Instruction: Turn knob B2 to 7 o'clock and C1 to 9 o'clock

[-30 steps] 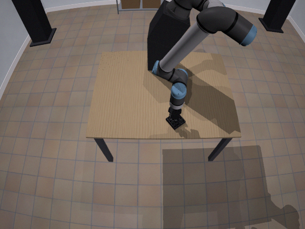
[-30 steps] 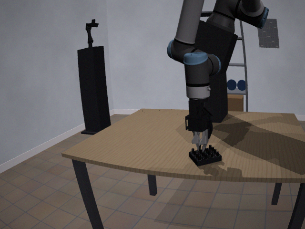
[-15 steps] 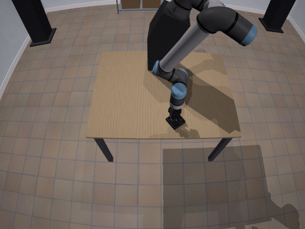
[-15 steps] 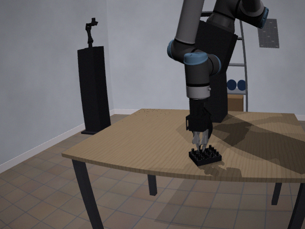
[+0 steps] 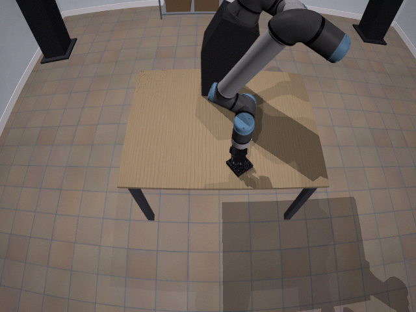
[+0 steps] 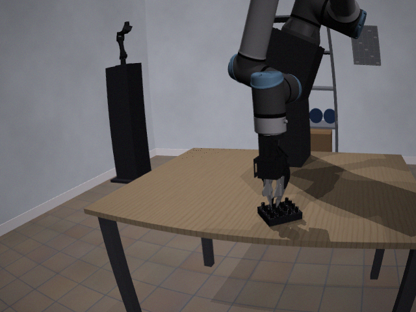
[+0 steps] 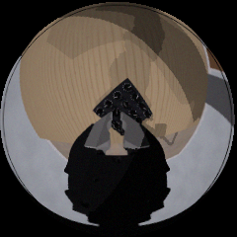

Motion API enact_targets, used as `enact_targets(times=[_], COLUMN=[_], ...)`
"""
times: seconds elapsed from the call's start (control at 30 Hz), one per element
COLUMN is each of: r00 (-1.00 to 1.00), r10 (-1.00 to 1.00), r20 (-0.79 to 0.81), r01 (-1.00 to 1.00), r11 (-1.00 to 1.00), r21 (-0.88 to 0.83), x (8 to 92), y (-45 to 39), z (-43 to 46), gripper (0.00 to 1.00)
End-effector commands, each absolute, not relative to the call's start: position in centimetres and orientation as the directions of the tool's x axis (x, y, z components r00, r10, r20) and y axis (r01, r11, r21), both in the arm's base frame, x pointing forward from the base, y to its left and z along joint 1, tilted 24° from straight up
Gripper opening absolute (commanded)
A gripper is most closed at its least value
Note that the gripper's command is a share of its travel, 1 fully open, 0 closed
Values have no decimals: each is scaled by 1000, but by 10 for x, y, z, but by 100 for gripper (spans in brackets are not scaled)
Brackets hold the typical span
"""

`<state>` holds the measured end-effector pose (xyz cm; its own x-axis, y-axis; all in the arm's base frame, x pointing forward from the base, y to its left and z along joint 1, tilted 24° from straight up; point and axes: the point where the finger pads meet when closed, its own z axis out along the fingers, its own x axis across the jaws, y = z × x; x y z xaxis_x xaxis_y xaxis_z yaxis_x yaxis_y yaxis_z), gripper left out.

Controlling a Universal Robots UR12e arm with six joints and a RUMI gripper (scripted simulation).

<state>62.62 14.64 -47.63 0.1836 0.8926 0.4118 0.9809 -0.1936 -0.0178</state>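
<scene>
The fingertips (image 6: pixel 273 205) look nearly together among the knobs; whether they pinch one, I cannot tell. The gripper (image 6: pixel 273 205) (image 7: pixel 116 112) points down at the knob box (image 5: pixel 236 171) (image 6: pixel 285 220) (image 7: pixel 127 85), near the front edge of the tabletop (image 5: pixel 174 134) (image 6: pixel 188 194) (image 7: pixel 74 79), right of its middle in the top view. Turning seems in hand: keep the wrist axis over the knob, twist slowly, and clear neighbouring knobs.

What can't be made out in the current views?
- Knob pointers and hour marks: too small and dark in all three views of the knob box.
- Which knob the jaws are at: in the top view the arm's wrist covers them; in the exterior view their tips overlap the crowded knobs.
- Socket: not distinguishable, dark on dark.
- Arm's upper joints: cut off by the exterior view's top edge.
</scene>
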Motion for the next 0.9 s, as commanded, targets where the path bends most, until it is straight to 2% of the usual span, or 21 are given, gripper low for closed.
enact_targets(times=[0.0, 0.87], r00=[180, 183], r10=[893, 892], r20=[412, 412], r01=[981, 981], r11=[-191, -193], r21=[-16, -18], x=[628, 625], y=[147, 144], z=[-475, -469], gripper=[11, 11])
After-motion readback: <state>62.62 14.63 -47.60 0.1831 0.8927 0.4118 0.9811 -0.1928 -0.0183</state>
